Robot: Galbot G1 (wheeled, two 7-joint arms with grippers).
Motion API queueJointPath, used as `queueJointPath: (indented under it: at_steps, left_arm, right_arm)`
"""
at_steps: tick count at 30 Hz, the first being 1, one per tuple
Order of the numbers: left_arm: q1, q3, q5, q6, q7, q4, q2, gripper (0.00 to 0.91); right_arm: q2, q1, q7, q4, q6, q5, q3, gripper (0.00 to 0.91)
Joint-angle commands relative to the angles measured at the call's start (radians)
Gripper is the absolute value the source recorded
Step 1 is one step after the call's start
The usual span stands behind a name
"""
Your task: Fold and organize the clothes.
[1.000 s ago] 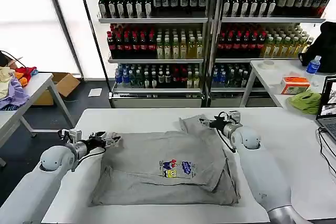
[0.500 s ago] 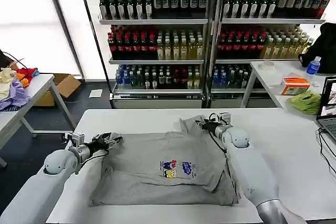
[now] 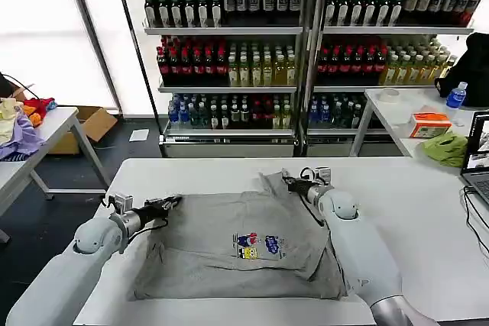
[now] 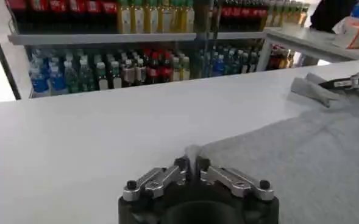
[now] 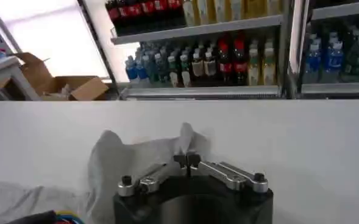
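Shelves of bottled drinks point(image 3: 229, 59) stand behind a white table point(image 3: 428, 211), on whose middle a light grey T-shirt point(image 3: 229, 253) with a small multicoloured chest print point(image 3: 257, 245) lies partly folded. At the shirt's far left corner, the left gripper point(image 3: 170, 203) is clenched on a pinch of the grey fabric. At the far right, the right gripper point(image 3: 289, 182) is clamped on the raised fold of the sleeve point(image 3: 276, 182).
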Motion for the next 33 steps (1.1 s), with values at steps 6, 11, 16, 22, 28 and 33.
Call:
queueJointPath:
  at_steps: [6, 11, 16, 22, 28, 33]
  left_arm:
    - [-0.004, -0.022, -0.044, -0.025, -0.049, -0.063, 0.026, 0.01]
    - [0.075, -0.102, -0.07, -0.025, -0.072, -0.188, 0.053, 0.01]
    - [0.192, -0.195, -0.079, -0.026, -0.089, -0.331, 0.074, 0.01]
    - [0.349, -0.29, -0.077, -0.037, -0.104, -0.465, 0.099, 0.01]
    - [0.454, -0.381, -0.048, -0.011, -0.135, -0.565, 0.09, 0.01]
    - [0.608, -0.454, -0.016, 0.019, -0.138, -0.659, 0.08, 0.01]
  right_arm:
    - [-0.045, -0.1, 0.039, 0.229, -0.003, 0.141, 0.042, 0.0]
    - [-0.069, -0.163, 0.062, 0.363, -0.004, 0.199, 0.081, 0.0]
    - [-0.118, -0.246, 0.084, 0.515, -0.005, 0.258, 0.124, 0.0]
    - [-0.173, -0.421, 0.106, 0.698, -0.005, 0.328, 0.204, 0.0]
    - [-0.182, -0.626, 0.109, 0.868, -0.005, 0.345, 0.323, 0.0]
    - [-0.171, -0.779, 0.104, 0.971, -0.005, 0.329, 0.376, 0.0]
